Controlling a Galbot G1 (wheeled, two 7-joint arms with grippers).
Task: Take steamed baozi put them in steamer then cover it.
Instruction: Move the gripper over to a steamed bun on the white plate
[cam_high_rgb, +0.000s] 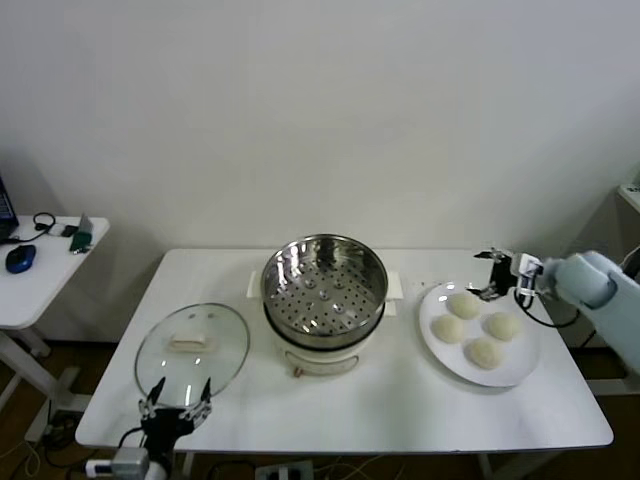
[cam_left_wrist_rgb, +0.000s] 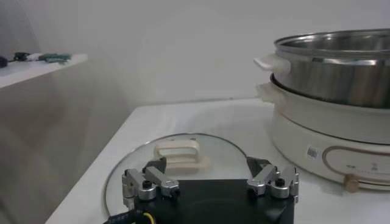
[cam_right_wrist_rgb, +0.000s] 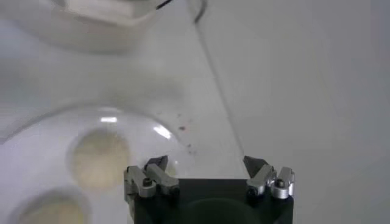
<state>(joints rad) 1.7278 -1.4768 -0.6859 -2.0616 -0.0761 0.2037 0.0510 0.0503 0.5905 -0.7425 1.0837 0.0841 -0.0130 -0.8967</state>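
At plate's far edge: right gripper (cam_high_rgb: 487, 273) spread, empty | left gripper (cam_high_rgb: 176, 408) spread near cover (cam_high_rgb: 192, 349)

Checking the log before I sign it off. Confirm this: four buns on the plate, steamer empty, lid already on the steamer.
One error: the lid is not on the steamer; it lies flat on the table to the steamer's left, as the head view shows. The rest stands: four buns on the plate, steamer empty.
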